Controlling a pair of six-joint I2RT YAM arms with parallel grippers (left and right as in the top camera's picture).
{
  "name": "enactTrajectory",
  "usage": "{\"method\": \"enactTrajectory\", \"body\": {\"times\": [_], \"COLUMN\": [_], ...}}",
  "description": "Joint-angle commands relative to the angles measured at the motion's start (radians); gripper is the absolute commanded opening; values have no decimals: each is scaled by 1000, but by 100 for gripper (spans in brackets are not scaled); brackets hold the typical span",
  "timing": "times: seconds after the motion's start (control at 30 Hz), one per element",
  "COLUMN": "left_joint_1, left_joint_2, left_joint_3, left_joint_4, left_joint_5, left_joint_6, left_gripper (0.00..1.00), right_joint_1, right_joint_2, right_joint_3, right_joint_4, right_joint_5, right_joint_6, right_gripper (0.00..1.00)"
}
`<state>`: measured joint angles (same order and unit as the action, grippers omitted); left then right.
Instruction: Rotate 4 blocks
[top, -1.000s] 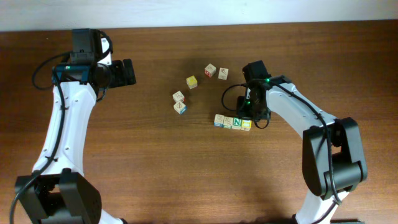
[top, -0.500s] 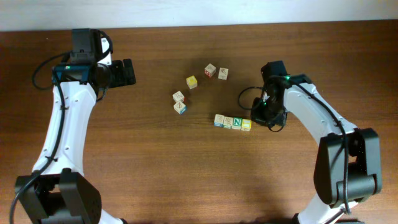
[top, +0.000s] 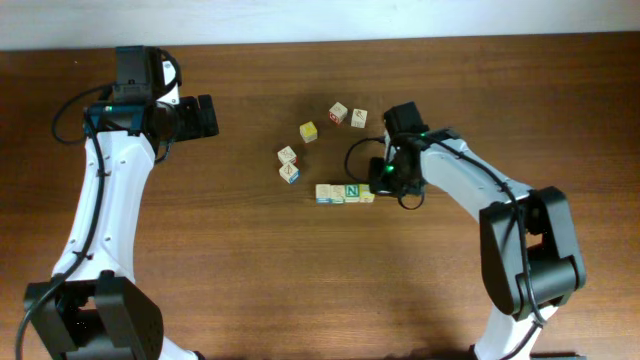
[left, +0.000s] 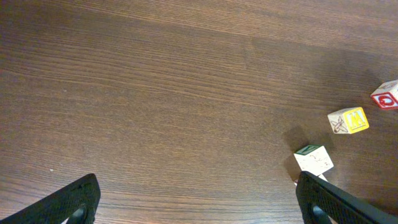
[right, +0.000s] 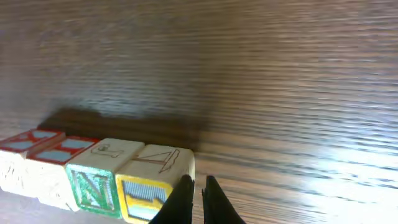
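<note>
The right claw (right: 197, 185) has its two fingers pressed almost together and pinches nothing. Its tips rest against one end of a row of four blocks (top: 345, 193), which stand side by side and touch. Nearest the tips is the yellow-faced block (right: 152, 186), with one finger against it. Next outward comes the green N block (right: 92, 186), then a third block (right: 65, 144) and a fourth block (right: 31, 140), both topped red and blue.

Five loose blocks lie apart from this claw and from the row. They are one yellow cube (top: 308, 131), two red-marked cubes (top: 339, 112) and (top: 359, 118), and a close pair, the upper cube (top: 287, 155) and the lower cube (top: 290, 174). That makes nine blocks in all.

The left claw (top: 207, 116) is spread wide and empty, well apart from every block.
</note>
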<state>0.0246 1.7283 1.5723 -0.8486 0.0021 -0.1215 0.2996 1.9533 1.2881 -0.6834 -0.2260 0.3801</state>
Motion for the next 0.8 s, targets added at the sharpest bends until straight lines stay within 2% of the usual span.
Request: {"method": "enactTrajectory", "body": {"times": [0.0, 0.07, 0.13, 0.2, 0.3, 0.4, 0.43, 0.47, 0.5, 0.53, 0.57, 0.67, 0.77], "left_joint_1": [-2, -2, -2, -2, -3, -3, -5, -13, -48, -85, -136, -280, -360], "left_joint_2": [7, 7, 7, 7, 7, 7, 11, 19, 44, 71, 105, 217, 312], "left_joint_3": [11, 11, 11, 11, 11, 11, 6, -9, -43, -73, -101, -106, -106], "left_joint_4": [2, 2, 1, 2, 9, 21, 16, 17, 14, 13, 13, 31, 26], "left_joint_5": [-6, -6, -6, -6, 2, 154, 257, 348, 402, 402, 402, 403, 429], "left_joint_6": [-9, -9, -9, -9, -9, -9, -10, -24, -73, -93, -95, -87, -86], "left_gripper": [99, 99, 99, 99, 99, 99, 99, 76, 33, 13, 0, 0, 0], "right_joint_1": [15, 14, -3, -81, -185, -196, -198, -198, -197, -197, -188, -183, -183], "right_joint_2": [8, 6, -14, -73, -86, -84, -84, -84, -84, -84, -82, -80, -79], "right_joint_3": [-2, 3, 41, 107, 116, 116, 116, 116, 116, 116, 114, 85, 42], "right_joint_4": [4, -6, -39, -132, -166, -201, -200, -196, -192, -192, -192, -144, -108], "right_joint_5": [-10, -14, -30, -47, -276, -320, -320, -321, -322, -322, -320, -320, -319], "right_joint_6": [-30, -33, -32, -33, -135, -213, -219, -219, -216, -216, -216, -180, -181], "right_gripper": [9, 10, 15, 15, 15, 15, 15, 15, 15, 15, 15, 14, 14]}}
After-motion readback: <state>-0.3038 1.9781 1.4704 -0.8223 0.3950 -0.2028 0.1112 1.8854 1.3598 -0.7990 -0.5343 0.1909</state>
